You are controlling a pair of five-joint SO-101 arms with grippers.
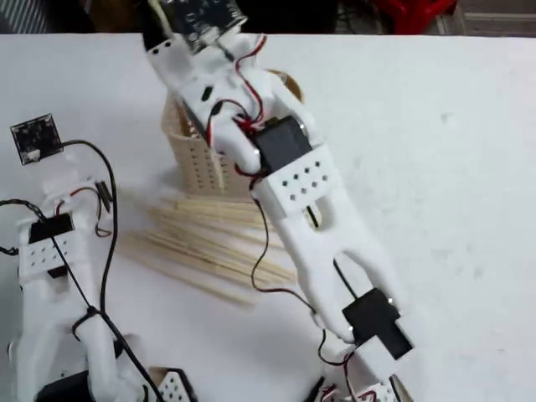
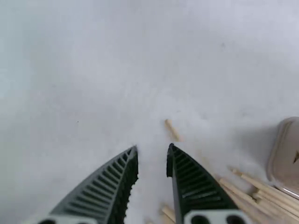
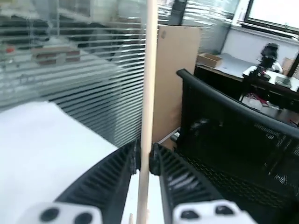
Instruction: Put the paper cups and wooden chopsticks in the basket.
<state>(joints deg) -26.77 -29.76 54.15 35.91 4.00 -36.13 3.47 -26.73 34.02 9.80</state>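
Note:
A woven cream basket (image 1: 199, 155) stands at the table's middle back, and my right arm stretches over it. High above the basket, my right gripper (image 3: 145, 151) is shut on one wooden chopstick (image 3: 150, 70), which stands upright between its fingers. The same chopstick (image 1: 159, 13) pokes up at the top of the high view. A loose pile of wooden chopsticks (image 1: 209, 243) lies on the table in front of the basket. My left gripper (image 2: 152, 153) hovers over bare table just left of the pile's ends (image 2: 243, 186), narrowly open and holding nothing. The basket's corner (image 2: 286, 154) lies beyond them.
The white table (image 1: 452, 151) stretches wide to the right of the arms. My left arm (image 1: 50, 243), with its black cables, stands at the front left. The right arm's base (image 1: 373, 335) sits at the front, right of the chopstick pile.

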